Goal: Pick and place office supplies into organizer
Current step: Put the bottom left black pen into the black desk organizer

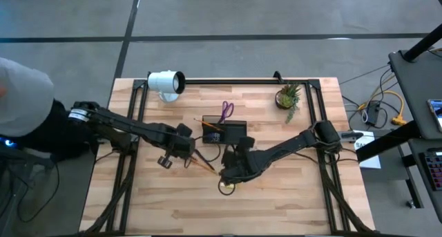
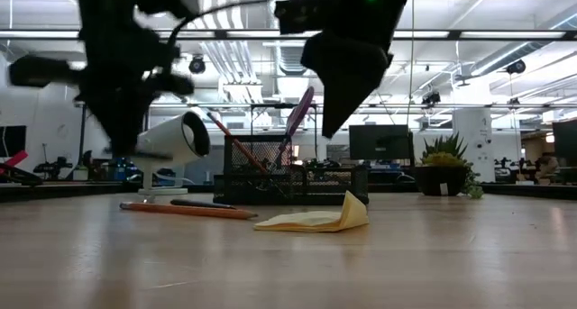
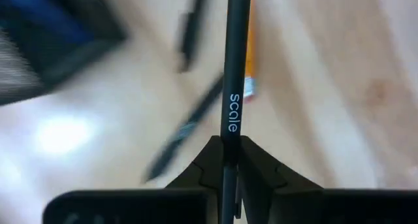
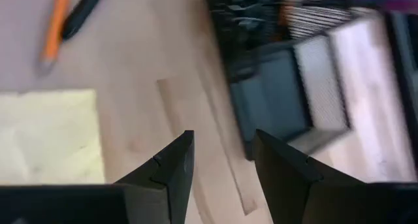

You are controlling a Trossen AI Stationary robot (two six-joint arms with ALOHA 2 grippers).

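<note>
Left wrist view: left hand (image 3: 228, 160) is clamping a stiff, light dark pen (image 3: 234, 67) at mid-shaft. Right hand (image 4: 222, 160), fingers apart, is hovering near the soft, curling sticky-note pad (image 4: 49, 136).

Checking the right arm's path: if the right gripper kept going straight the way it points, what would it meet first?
Judging by the right wrist view, the open right gripper would first meet bare wooden table, with the dark mesh organizer just beyond. Depth is unclear.
</note>
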